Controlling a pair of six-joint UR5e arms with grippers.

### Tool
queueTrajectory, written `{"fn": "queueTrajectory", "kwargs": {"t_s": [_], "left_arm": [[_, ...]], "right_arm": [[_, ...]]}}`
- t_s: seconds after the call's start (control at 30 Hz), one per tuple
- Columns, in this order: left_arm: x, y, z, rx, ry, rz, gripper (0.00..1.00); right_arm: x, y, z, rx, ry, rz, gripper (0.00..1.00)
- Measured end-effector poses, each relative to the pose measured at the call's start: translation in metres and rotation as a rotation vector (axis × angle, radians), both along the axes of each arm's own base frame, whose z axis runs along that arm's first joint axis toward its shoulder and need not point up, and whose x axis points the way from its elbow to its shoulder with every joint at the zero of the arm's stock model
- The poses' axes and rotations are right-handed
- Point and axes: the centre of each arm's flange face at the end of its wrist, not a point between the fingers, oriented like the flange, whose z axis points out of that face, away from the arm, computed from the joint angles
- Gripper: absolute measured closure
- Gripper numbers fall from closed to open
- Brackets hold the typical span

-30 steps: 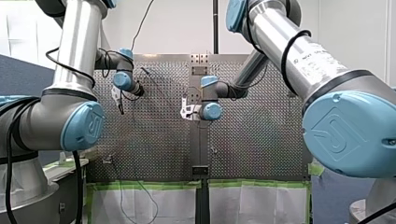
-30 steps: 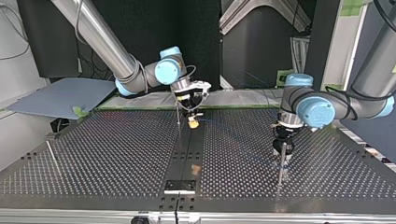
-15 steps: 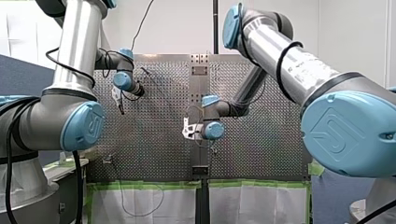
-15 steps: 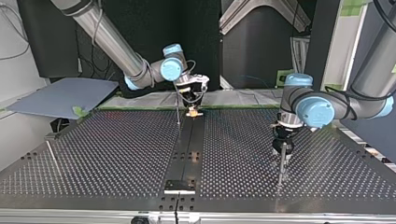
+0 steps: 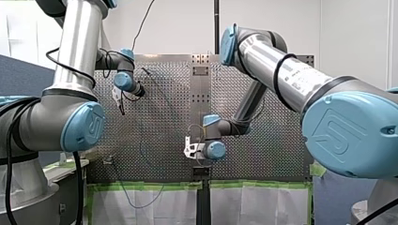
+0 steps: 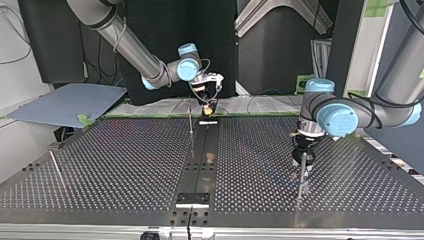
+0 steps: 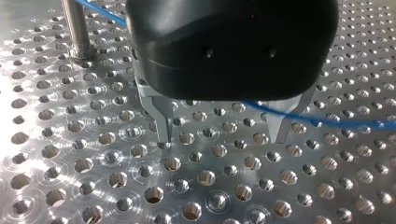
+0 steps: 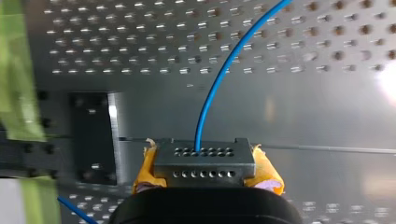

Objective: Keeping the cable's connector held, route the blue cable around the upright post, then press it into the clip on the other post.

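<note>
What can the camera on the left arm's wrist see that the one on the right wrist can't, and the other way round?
Only the left wrist view shows an upright metal post and my left hand, its two metal fingers apart. Only the right wrist view shows my right hand clamping a grey connector between yellow pads, plus green tape. Both show the blue cable and the perforated table.

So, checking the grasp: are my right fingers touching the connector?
Touching: the right wrist view shows my right fingers pressed against both ends of the connector.
</note>
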Motion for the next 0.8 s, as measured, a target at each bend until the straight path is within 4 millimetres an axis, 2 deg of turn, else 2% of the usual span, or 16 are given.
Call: {"fn": "queueTrajectory", "kwargs": {"t_s": [0.33, 0.8], "left_arm": [[0.000, 0.000, 0.000, 0.000, -0.002, 0.001, 0.01], [0.000, 0.001, 0.000, 0.000, -0.003, 0.007, 0.01]], "right_arm": [[-0.008, 0.008, -0.061, 0.039, 0.003, -0.011, 1.00], [-0.034, 0.016, -0.144, 0.087, 0.017, -0.065, 1.00]]}}
